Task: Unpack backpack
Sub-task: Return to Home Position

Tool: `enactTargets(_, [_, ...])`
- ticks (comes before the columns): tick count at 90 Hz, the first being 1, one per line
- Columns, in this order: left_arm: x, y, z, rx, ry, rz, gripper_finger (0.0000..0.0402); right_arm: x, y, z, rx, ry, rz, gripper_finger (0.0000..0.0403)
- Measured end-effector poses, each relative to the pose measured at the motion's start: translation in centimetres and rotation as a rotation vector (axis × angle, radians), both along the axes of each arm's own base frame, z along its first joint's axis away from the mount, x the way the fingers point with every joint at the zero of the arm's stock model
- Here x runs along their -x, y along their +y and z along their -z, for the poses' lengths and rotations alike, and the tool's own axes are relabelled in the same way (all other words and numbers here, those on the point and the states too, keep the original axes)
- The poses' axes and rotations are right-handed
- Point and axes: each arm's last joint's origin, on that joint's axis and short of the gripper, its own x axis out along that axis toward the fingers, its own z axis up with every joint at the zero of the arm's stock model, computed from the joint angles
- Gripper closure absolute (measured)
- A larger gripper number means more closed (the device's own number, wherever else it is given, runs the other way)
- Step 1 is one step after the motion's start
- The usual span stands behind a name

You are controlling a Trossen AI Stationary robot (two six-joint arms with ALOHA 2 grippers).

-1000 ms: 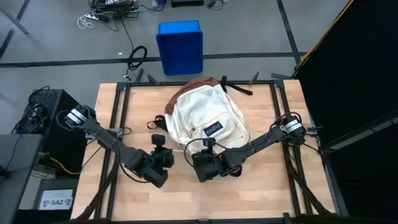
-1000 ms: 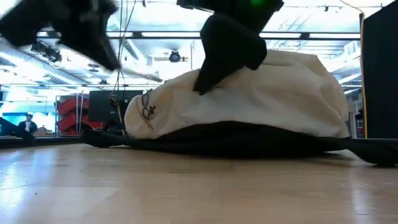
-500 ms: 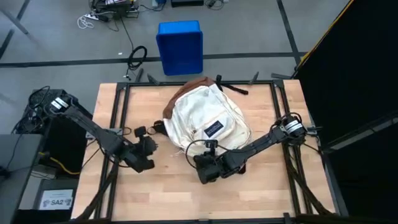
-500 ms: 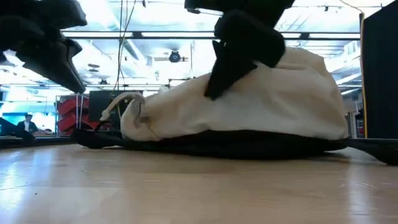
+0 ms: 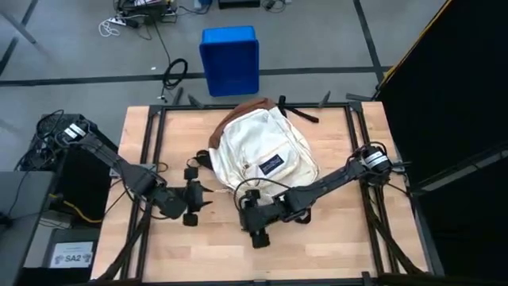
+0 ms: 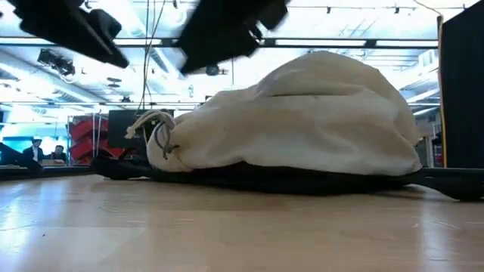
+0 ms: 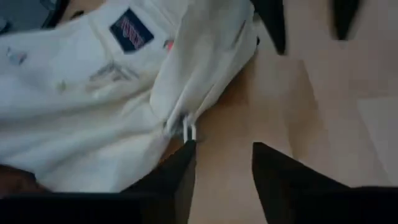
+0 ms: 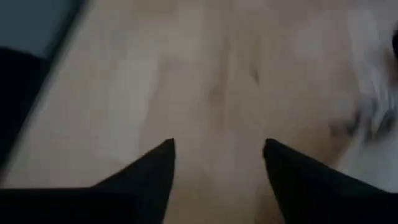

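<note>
A cream-white fabric backpack (image 5: pixel 262 155) lies flat in the middle of a pale wooden table (image 5: pixel 341 238). Its brown base points toward the table edge nearest a blue plastic bin (image 5: pixel 229 59), which stands on the grey floor (image 5: pixel 317 36) beyond. Loose cables (image 5: pixel 175 73) curl on the floor beside the bin. A black metal frame (image 5: pixel 151 147) runs along the table's edges.

The left gripper (image 5: pixel 208 196) hangs just beside the backpack on the side toward the table's left edge, jaws apart and holding nothing. A white pull cord (image 7: pixel 186 130) dangles from the fabric close in front of it. The right gripper (image 5: pixel 258 236) hovers over bare wood between the backpack and the table edge opposite the bin, jaws apart and empty.

A small dark logo patch (image 5: pixel 271 165) sits on the front pocket. From table height the backpack is a soft, creased dome resting on dark straps (image 6: pixel 302 181). Behind it is a large hall with bright ceiling lights and people (image 6: pixel 34 151) far off.
</note>
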Motion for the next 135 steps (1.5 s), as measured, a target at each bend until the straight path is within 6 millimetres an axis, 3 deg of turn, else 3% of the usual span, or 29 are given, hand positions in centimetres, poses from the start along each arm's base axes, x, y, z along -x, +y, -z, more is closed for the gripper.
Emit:
enactTargets(8, [-0.5, -0.4, -1.0, -0.061, -0.064, 0.079, 0.0263, -0.2, 0.0, -1.4, 0.005, -0.099, 0.012, 0.0161])
enactTargets(15, [-0.6, -0.5, -2.4, -0.111, -0.128, 0.141, 0.0268, -0.1, 0.3, -3.5, 0.04, -0.218, -0.019, 0.0176])
enactTargets(25, [-0.2, 0.2, -5.7, -0.094, -0.252, 0.162, 0.0296, 0.8, 0.2, -6.5, 0.112, -0.329, -0.052, 0.0241])
enactTargets(35, [1.2, 1.5, -7.9, -0.097, -0.333, 0.19, 0.0359, 2.0, -0.8, -8.6, 0.157, -0.342, -0.066, 0.0334])
enactTargets(43, [2.2, 2.8, -8.1, -0.09, -0.392, 0.173, 0.0392, 2.8, -1.9, -10.0, 0.187, -0.335, -0.067, 0.0389])
enactTargets(56, [2.9, 4.9, -7.3, -0.07, -0.436, 0.169, 0.04, 4.1, -4.1, -10.5, 0.197, -0.305, -0.035, 0.0387])
enactTargets(67, [4.8, 6.9, -7.5, -0.023, -0.464, 0.09, 0.0401, 7.1, -5.9, -10.7, 0.163, -0.303, 0.014, 0.0399])
enactTargets(89, [11.4, 10.2, -8.1, -0.063, -0.686, -0.049, 0.0402, 17.7, -9.3, -8.9, 0.162, -0.483, 0.224, 0.0398])
enactTargets(103, [12.4, 10.6, -5.6, -0.03, -0.709, -0.065, 0.0402, 23.5, -12.3, -5.3, 0.085, -0.7, 0.254, 0.0401])
enactTargets(118, [12.2, 10.7, -2.9, -0.03, -0.684, -0.108, 0.0402, 26.9, -14.9, -2.4, 0.012, -0.922, 0.151, 0.0402])
enactTargets(135, [12.6, 11.0, -2.3, -0.001, -0.697, -0.149, 0.0402, 28.2, -17.3, -1.4, -0.023, -0.909, 0.215, 0.0403])
